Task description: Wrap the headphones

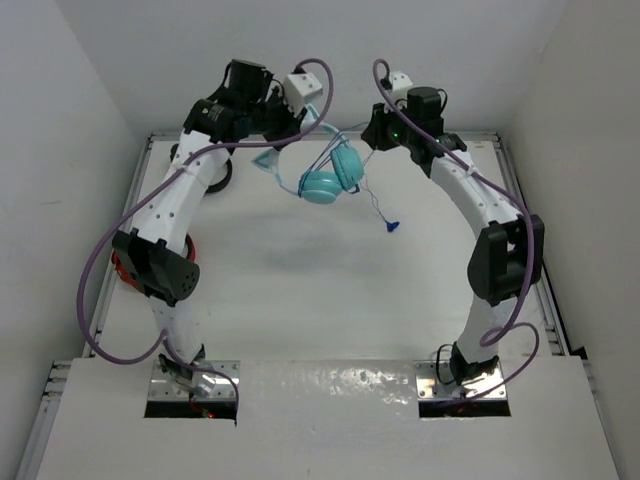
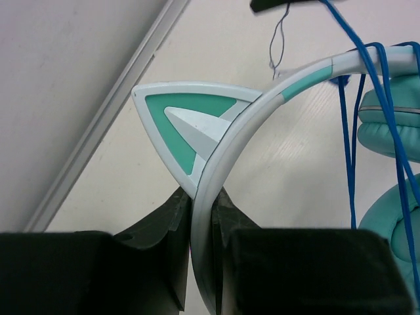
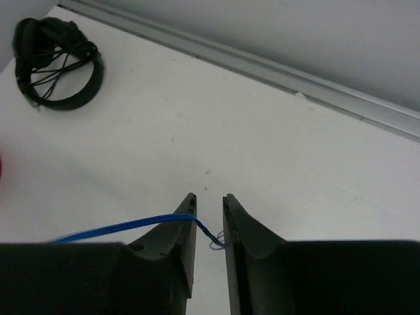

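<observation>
The left arm hides most of the black headphones [image 1: 222,172] and red headphones [image 1: 122,268] near the counter's left edge. The left wrist view crops the earcups [image 2: 394,131].

Three headphones [image 1: 330,178], two arms [image 1: 165,215]

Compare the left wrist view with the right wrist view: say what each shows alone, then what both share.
Only the left wrist view shows the left hand clamped on the headband, beside the cat ear, with the teal earcups to the right.

Only the right wrist view shows the right hand with the cable loose across its fingers, and the black headphones lying far off on the table.

Both show the blue cable and the white table.
</observation>
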